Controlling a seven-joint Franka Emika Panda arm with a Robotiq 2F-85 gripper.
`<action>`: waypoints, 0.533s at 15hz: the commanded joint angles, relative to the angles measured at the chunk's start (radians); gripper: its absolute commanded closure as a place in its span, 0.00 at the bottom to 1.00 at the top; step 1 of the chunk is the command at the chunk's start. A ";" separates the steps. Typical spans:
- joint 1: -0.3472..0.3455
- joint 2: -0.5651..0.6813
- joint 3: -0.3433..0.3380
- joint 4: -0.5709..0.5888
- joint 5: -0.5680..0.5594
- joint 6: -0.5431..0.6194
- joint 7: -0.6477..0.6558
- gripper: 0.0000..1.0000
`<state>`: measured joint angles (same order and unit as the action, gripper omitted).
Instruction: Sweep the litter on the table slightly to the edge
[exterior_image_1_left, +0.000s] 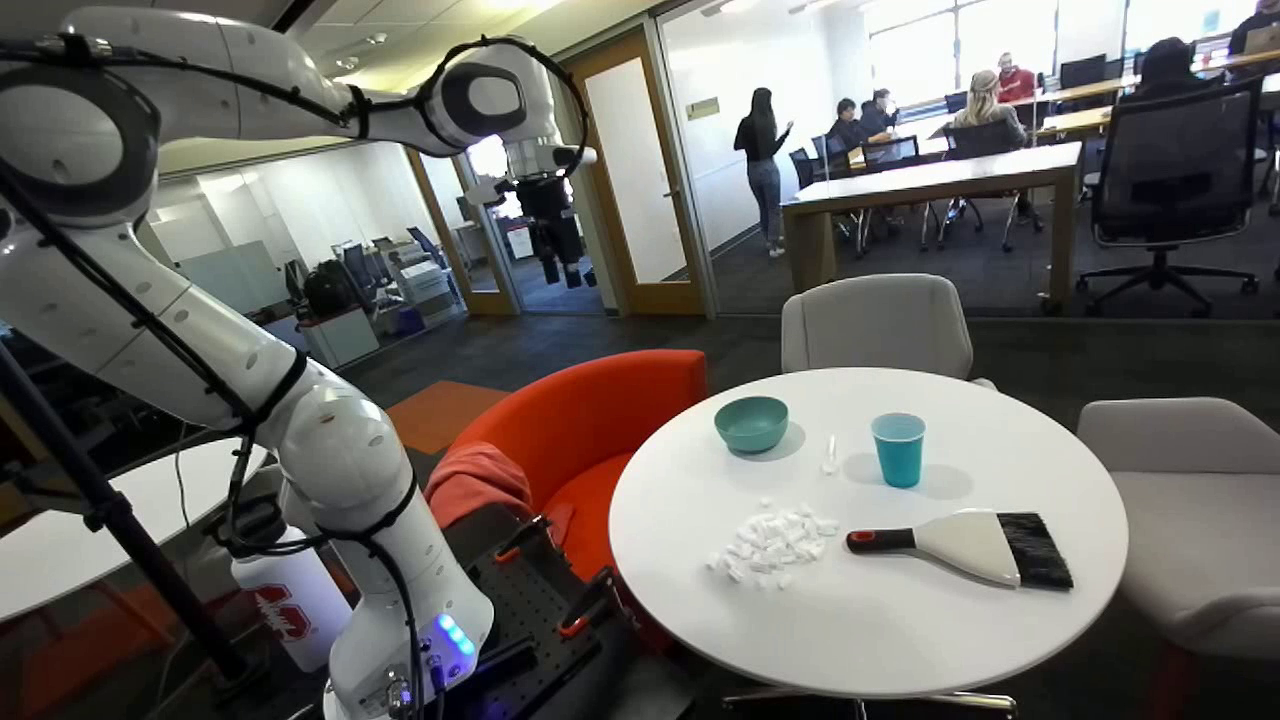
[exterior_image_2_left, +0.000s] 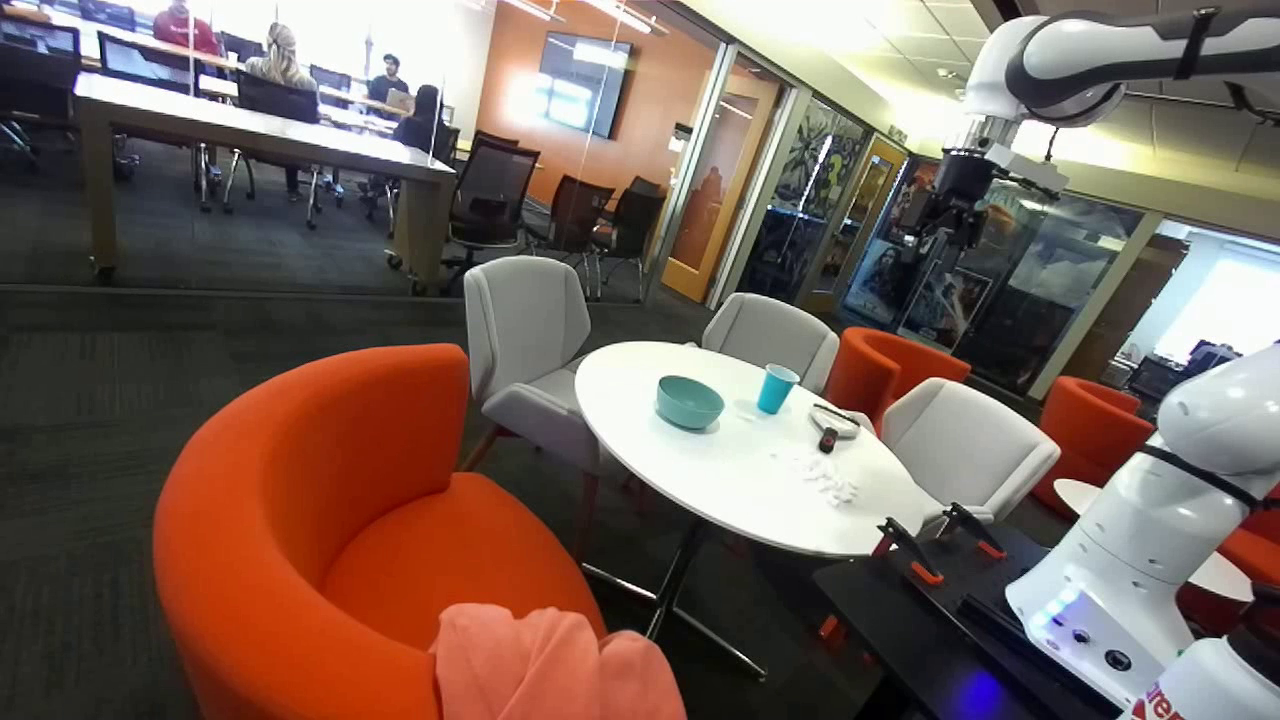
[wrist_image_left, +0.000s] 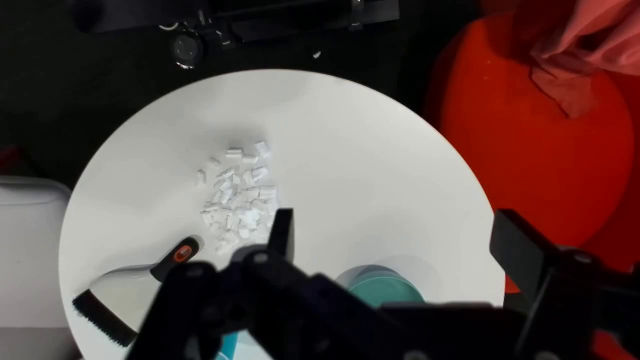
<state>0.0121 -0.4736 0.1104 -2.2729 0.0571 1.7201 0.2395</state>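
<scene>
Leftmost in an exterior view, the black two-fingered gripper (exterior_image_1_left: 562, 276) hangs high and well apart from the large, round, smooth white table (exterior_image_1_left: 820, 635), its fingers (wrist_image_left: 517, 247) wide with nothing between them, presumably because no tool is gripped yet. On the tabletop come a round teal bowl (exterior_image_1_left: 752, 425), showing only its own inner wall, and the litter (exterior_image_1_left: 775, 545), a loose heap of small white paper-like bits inside the rim, likely to leave room for a short sweep. Farther right are a tapered blue plastic cup (exterior_image_1_left: 899, 455), its bottom hidden, and a cream flat-bodied brush (exterior_image_1_left: 965, 545) with black bristles, lying handle toward the litter, probably for easy grasping.
</scene>
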 joint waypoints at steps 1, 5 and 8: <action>0.004 0.001 -0.004 0.002 -0.002 -0.003 0.001 0.00; -0.025 -0.003 0.008 -0.030 -0.037 0.104 0.075 0.00; -0.074 0.010 -0.001 -0.090 -0.133 0.301 0.150 0.00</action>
<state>-0.0138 -0.4723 0.1100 -2.3067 -0.0096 1.8686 0.3219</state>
